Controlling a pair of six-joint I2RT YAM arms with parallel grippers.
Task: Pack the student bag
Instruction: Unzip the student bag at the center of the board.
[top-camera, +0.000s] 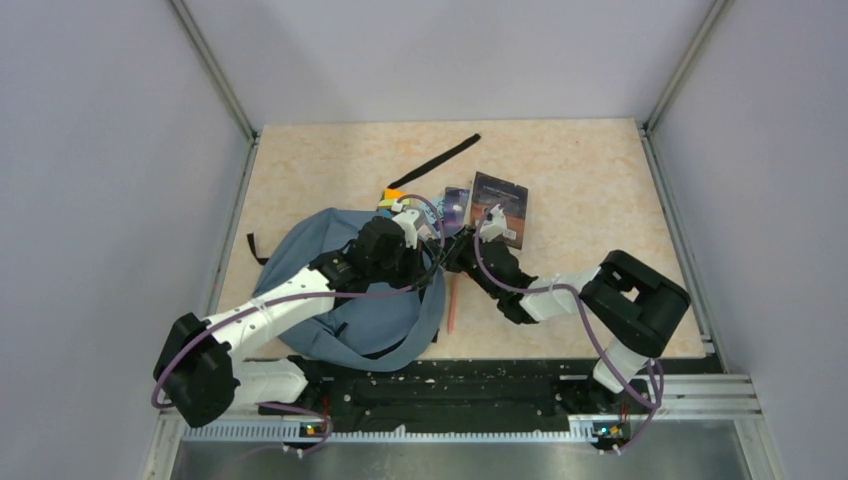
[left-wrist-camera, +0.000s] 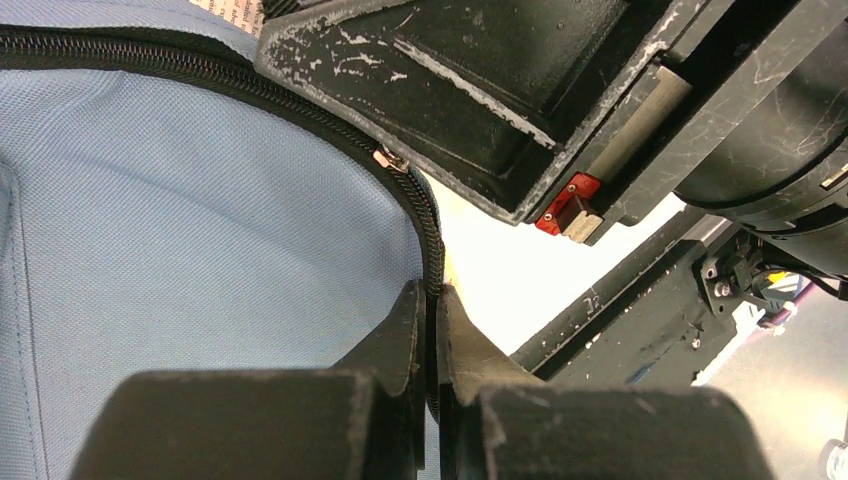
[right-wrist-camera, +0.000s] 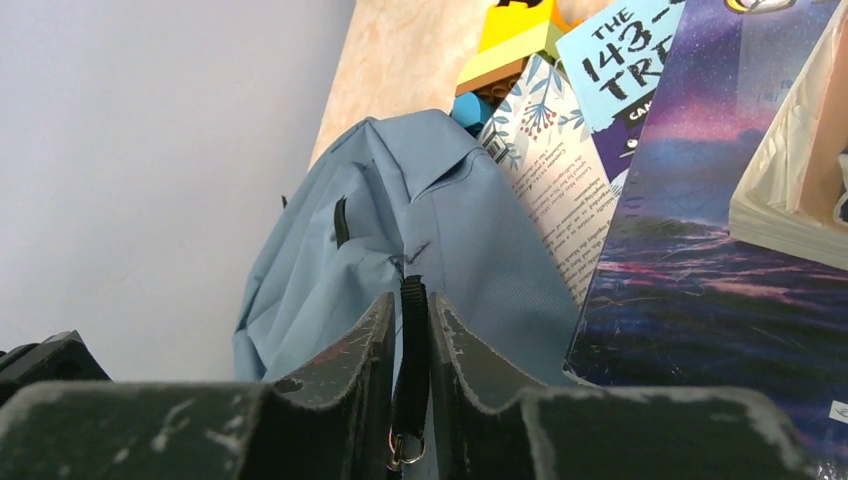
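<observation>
From above, the bag (top-camera: 385, 322) is lying at the table's (top-camera: 600, 200) seven o'clock, the left pincer (top-camera: 428, 262) and right pincer (top-camera: 452, 258) meeting at its three o'clock rim; the left wrist view is showing the left pincer (left-wrist-camera: 432, 300) pinching the zipper (left-wrist-camera: 300, 110) edge, cloth spreading toward nine; the right wrist view is showing the right pincer (right-wrist-camera: 410, 300) clamping a black pull (right-wrist-camera: 412, 340), bag rising at twelve.

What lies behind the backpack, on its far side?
A floral-covered book, a light-blue book, a dark purple book and a yellow block. Anything under the backpack itself is hidden.
</observation>
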